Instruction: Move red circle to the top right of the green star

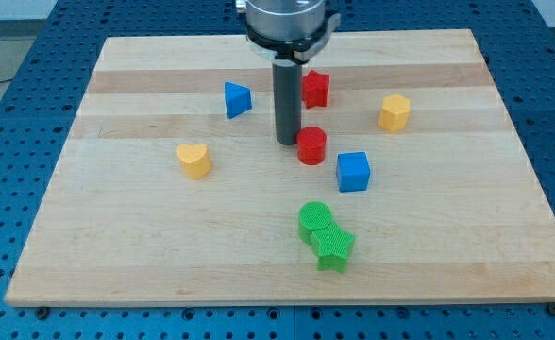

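Observation:
The red circle [311,146] lies near the board's middle. My tip [288,142] stands just to its left, touching or nearly touching it. The green star [334,247] lies toward the view's bottom, below the red circle and slightly right. A green circle [314,219] touches the star at its upper left. The red circle is well above the star, about a hand's width away.
A blue cube [353,171] sits right of and below the red circle. A red star-like block [315,89] is partly behind the rod. A blue triangle [237,99], a yellow heart [193,161] and a yellow hexagon [395,112] also lie on the wooden board [117,255].

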`<action>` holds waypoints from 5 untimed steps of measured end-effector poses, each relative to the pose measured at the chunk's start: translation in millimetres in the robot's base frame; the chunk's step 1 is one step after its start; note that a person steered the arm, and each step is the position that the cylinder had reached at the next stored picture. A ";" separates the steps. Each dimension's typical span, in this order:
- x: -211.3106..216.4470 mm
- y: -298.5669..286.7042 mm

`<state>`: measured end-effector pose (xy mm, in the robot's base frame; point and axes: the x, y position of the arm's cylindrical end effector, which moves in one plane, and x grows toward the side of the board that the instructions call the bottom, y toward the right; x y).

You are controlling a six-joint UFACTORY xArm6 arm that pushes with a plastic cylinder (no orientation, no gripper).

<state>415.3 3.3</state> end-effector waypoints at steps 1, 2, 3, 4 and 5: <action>0.0 3.6; 35.1 -1.2; 70.1 -1.4; 82.7 14.5; 82.7 33.8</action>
<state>498.0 37.1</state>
